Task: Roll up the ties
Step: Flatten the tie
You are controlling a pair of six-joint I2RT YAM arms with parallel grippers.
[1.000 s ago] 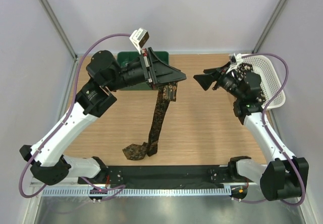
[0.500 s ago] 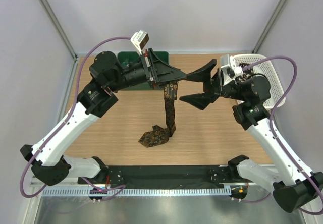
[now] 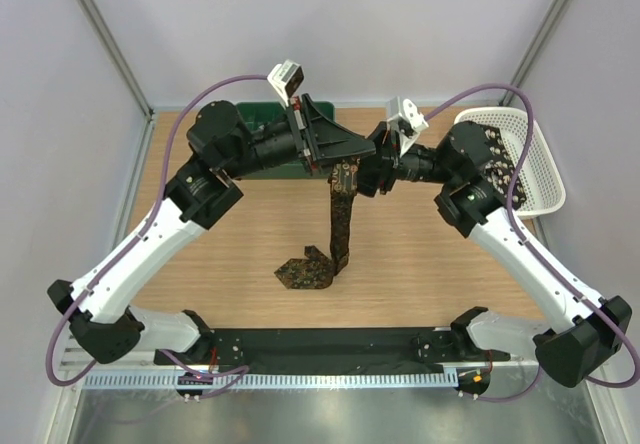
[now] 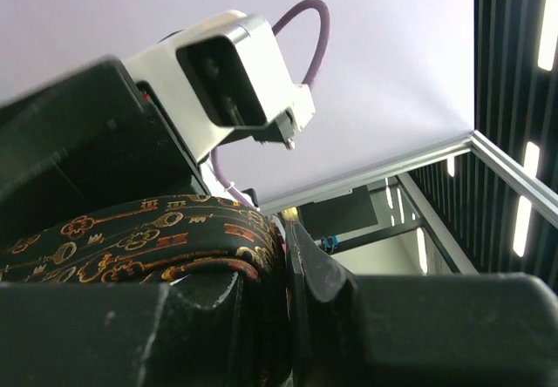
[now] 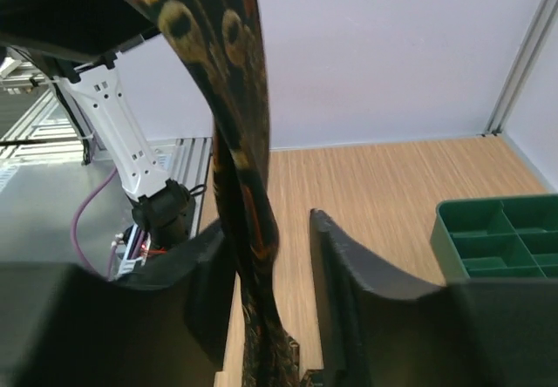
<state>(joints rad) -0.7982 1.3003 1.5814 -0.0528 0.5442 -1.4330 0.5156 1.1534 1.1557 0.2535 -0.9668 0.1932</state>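
Wooden worktop point(image 3: 440, 264). White basket point(image 3: 540, 179) at far right edge. Green tray point(image 3: 262, 114) at far edge, behind left arm. Dark patterned tie point(image 3: 340, 229) hangs from raised left gripper point(image 3: 350, 161), which is clamped on its top end. Lower end lies crumpled on worktop. Right gripper point(image 3: 368, 179) is narrowly parted, straddling hanging tie just below, not pinching.

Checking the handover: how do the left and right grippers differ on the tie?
The left gripper is shut on the tie, at its top end; the right gripper is open, fingers either side of the hanging strip, not clamped. Left holds it up; right does not. Both meet high above the table.
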